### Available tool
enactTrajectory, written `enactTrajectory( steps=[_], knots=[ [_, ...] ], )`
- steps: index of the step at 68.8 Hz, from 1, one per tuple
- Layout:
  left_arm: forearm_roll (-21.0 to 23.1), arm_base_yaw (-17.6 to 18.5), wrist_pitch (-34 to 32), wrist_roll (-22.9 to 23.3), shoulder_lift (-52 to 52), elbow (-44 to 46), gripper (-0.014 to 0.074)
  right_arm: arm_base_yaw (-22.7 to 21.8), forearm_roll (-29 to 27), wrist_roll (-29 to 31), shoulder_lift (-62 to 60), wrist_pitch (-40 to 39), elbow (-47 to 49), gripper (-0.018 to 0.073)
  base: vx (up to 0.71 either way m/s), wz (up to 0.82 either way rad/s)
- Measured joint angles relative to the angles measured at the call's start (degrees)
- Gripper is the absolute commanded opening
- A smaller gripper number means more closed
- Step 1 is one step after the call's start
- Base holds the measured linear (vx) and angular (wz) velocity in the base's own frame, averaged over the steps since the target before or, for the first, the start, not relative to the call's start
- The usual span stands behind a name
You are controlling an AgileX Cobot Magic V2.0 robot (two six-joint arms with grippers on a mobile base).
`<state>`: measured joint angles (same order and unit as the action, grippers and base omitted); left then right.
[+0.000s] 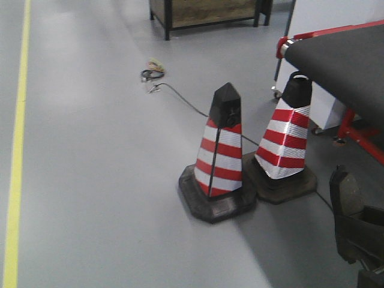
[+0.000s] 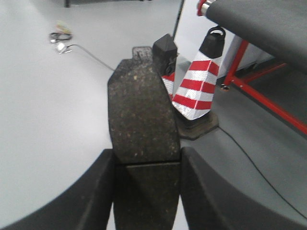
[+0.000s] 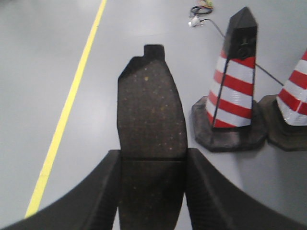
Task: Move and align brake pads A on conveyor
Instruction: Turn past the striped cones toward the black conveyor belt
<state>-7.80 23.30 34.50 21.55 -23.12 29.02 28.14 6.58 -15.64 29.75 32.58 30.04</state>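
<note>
A dark-grey speckled brake pad (image 2: 141, 110) stands upright between my left gripper's (image 2: 146, 158) fingers, which are shut on it at the thin groove. A second brake pad (image 3: 151, 105) is held the same way by my right gripper (image 3: 152, 158). Both pads hang above the grey floor, off the belt. The conveyor (image 1: 348, 60), a charcoal felt belt on a red frame, shows at the upper right of the front view. The left wrist view has the conveyor (image 2: 268, 24) ahead and to the right. A dark arm part (image 1: 354, 222) shows at the front view's lower right.
Two red-and-white striped cones (image 1: 221, 150) (image 1: 288, 132) stand on the floor beside the conveyor's end. A cable (image 1: 180, 96) runs across the floor behind them. A yellow line (image 1: 17, 150) marks the left side. A wooden cabinet (image 1: 204, 12) stands at the back.
</note>
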Motion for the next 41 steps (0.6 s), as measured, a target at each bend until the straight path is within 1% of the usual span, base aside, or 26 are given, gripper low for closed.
enactTrajectory(
  steps=[26,41],
  knots=[
    [0.0,0.0,0.0,0.0,0.0,0.0,0.0146,0.0,0.0,0.0,0.0,0.0,0.0,-0.001,0.49,-0.33],
    [0.0,0.0,0.0,0.0,0.0,0.0,0.0146,0.0,0.0,0.0,0.0,0.0,0.0,-0.001,0.49,-0.41]
  ],
)
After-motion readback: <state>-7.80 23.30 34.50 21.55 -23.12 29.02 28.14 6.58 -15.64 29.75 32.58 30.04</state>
